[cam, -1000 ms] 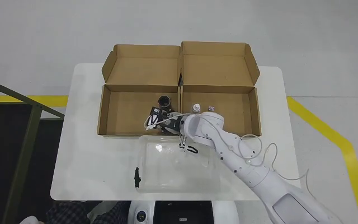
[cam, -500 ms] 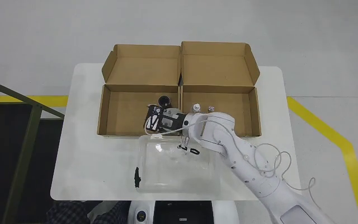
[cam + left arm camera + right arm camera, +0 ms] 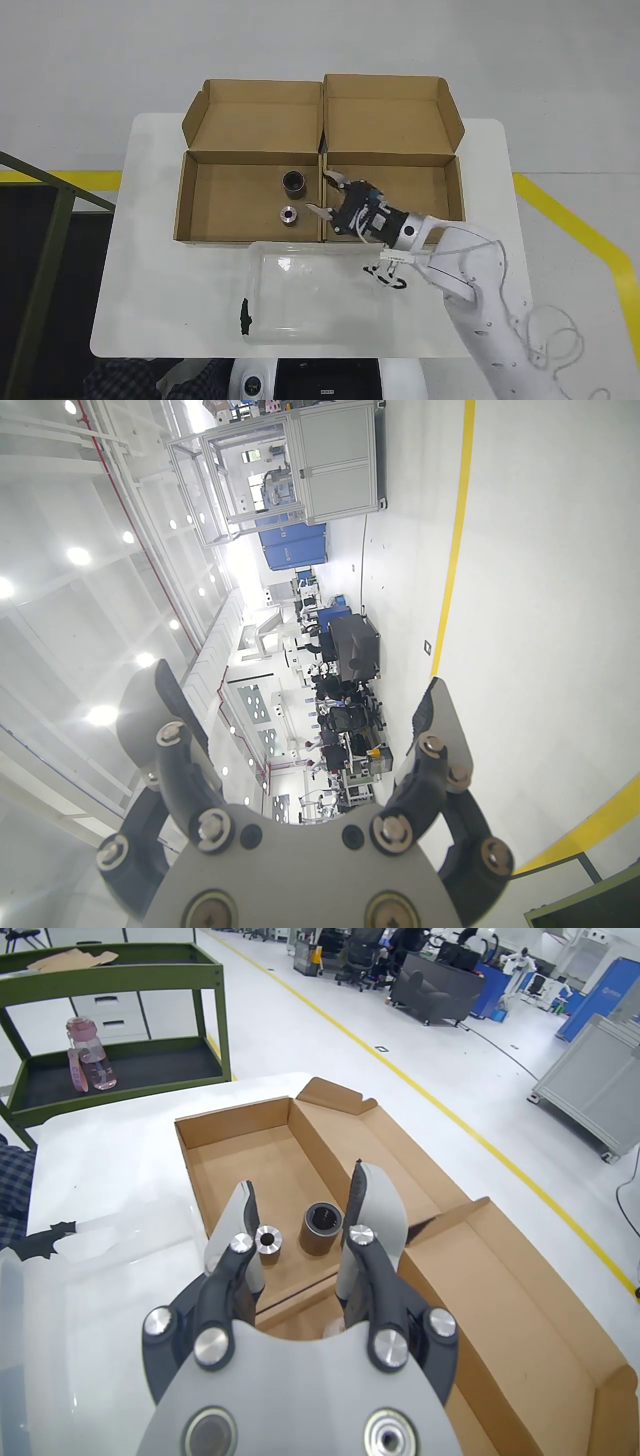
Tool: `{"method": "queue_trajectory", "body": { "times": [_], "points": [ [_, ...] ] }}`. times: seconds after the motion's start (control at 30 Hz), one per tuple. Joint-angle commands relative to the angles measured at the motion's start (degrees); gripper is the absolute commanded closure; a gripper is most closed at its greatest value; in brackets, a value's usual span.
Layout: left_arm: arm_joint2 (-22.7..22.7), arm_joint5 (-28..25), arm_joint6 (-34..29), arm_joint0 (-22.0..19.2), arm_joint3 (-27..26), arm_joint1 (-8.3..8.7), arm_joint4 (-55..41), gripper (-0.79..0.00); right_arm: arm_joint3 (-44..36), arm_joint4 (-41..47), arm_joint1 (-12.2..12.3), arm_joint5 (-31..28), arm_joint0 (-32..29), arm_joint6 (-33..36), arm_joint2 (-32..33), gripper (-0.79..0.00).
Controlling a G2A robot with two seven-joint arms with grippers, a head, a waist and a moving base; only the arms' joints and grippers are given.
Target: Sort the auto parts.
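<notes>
While my right gripper [image 3: 325, 195] hangs partly open, I see a silver bushing [image 3: 288, 213] and dark sleeve [image 3: 293, 181] in the left box [image 3: 220, 200]; my left gripper [image 3: 300, 677] gapes wide.

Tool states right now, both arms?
Left tool: open, holding nothing.
Right tool: open, holding nothing.

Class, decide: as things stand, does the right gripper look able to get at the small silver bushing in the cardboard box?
Likely yes: the right gripper is partly open, though still well away from it, and the silver bushing sits uncovered, apart from the dark sleeve.
</notes>
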Motion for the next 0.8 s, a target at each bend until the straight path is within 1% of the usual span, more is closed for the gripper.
{"method": "queue_trajectory", "body": {
  "times": [0.0, 0.13, 0.23, 0.33, 0.37, 0.43, 0.47, 0.5, 0.53, 0.77],
  "points": [
    [0.0, 0.0, 0.0, 0.0, 0.0, 0.0, 0.0, -0.785, -0.7, 0.0, 0.5, -0.6, -2.4, -2.3, 3.1, -0.351],
    [0.0, 0.0, 0.0, 0.0, 0.0, 0.0, 0.0, -0.785, -1.5, -1.8, 1.4, -2.2, -6.5, -6.0, 7.9, -0.369],
    [0.0, 0.0, 0.0, 0.0, 0.0, 0.0, 0.0, -0.785, -2.1, -2.8, 1.9, -2.5, -9.9, -9.4, 11.1, -0.4],
    [0.0, 0.0, 0.0, 0.0, 0.0, 0.0, 0.0, -0.785, -2.5, -3.8, 2.4, -2.7, -13.0, -12.8, 13.7, -0.548],
    [0.0, 0.0, 0.0, 0.0, 0.0, 0.0, 0.0, -0.785, -2.4, -4.1, 2.5, -2.7, -13.9, -13.9, 14.4, -0.585],
    [0.0, 0.0, 0.0, 0.0, 0.0, 0.0, 0.0, -0.785, -2.1, -4.4, 2.7, -2.2, -15.6, -16.3, 16.1, -0.625],
    [0.0, 0.0, 0.0, 0.0, 0.0, 0.0, 0.0, -0.785, -2.0, -4.6, 2.8, -2.0, -16.5, -17.4, 16.9, -0.668],
    [0.0, 0.0, 0.0, 0.0, 0.0, 0.0, 0.0, -0.785, -1.9, -5.1, 3.0, -1.8, -17.4, -18.4, 17.8, -0.736],
    [0.0, 0.0, 0.0, 0.0, 0.0, 0.0, 0.0, -0.785, -1.8, -5.2, 3.1, -1.6, -18.3, -19.5, 18.6, -0.785],
    [0.0, 0.0, 0.0, 0.0, 0.0, 0.0, 0.0, -0.785, -0.2, -5.9, 3.8, -0.9, -24.2, -26.1, 24.6, -0.785]
  ]
}}
